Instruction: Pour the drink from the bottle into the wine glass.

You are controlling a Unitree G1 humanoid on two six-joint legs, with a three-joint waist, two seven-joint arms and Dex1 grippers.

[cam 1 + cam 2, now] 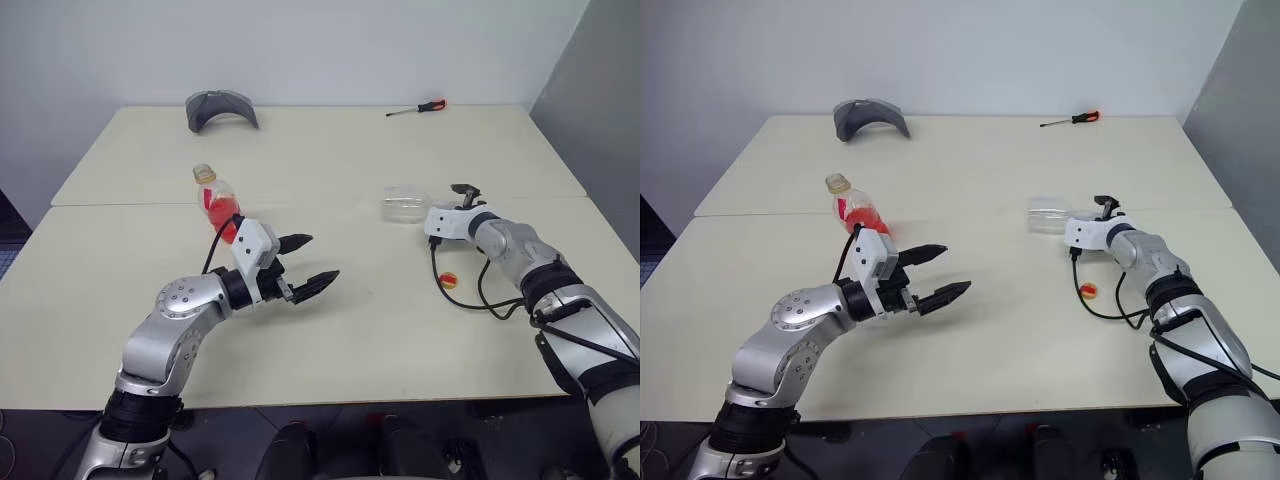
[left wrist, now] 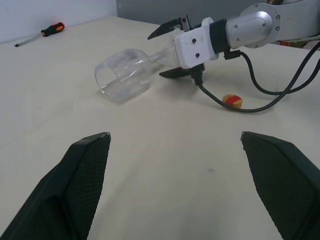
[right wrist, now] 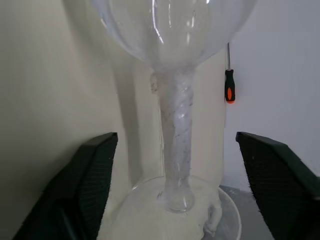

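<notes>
A: How is my right gripper now?

B: I see its two fingers spread, one on each side of the stem of the wine glass. There is a gap between each finger and the stem, so it does not grip the glass. The glass lies on its side on the table, right of the middle, with the bowl toward the middle and the foot toward the gripper.

A: And the arm?

B: My right arm reaches forward over the right part of the table, and the gripper points almost level, a little down, along the stem.

A: The left gripper?

B: It is wide open and holds nothing. Its fingers touch nothing. The left arm is bent, the gripper hangs above the near half of the table and points level, toward the right side.

A: Where is the bottle?

B: It stands just behind my left gripper, left of the middle of the table, without cap. The drink fills the lower part. A small yellow and red cap lies near the right arm, beside the black cable.

A: Other things?

B: A screwdriver near the far edge at the right, and a grey curved object near the far edge at the left.
</notes>
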